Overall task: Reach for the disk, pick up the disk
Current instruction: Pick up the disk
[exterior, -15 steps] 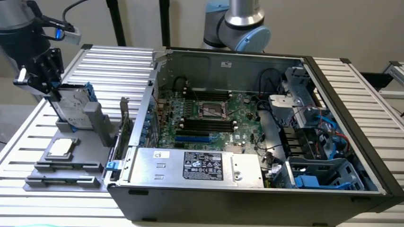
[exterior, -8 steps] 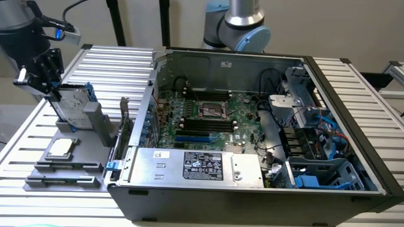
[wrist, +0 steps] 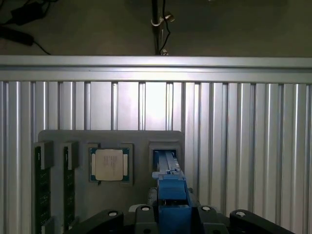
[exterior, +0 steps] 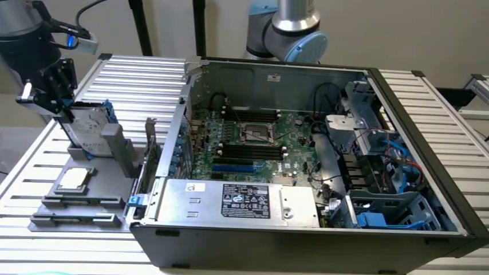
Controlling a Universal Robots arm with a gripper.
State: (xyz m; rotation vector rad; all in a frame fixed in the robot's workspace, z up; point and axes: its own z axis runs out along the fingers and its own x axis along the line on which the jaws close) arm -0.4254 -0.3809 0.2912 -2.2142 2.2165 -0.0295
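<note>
Disk [exterior: 89, 130] stands on edge, slightly tilted, in the holder [exterior: 77, 200] slot on the surface [exterior: 137, 74], at the exterior view's left. End effector [exterior: 67, 114] straddles its top edge, narrow, apparently clamped on it. The lift should follow the slot's line so the rails do not snag.

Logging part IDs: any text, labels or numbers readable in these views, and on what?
Nothing reads clearly.
Black label on the power supply: print too small to read.
White sticker beside it: too small.
CPU chip: no legible marking.
Disk: no legible print.
</note>
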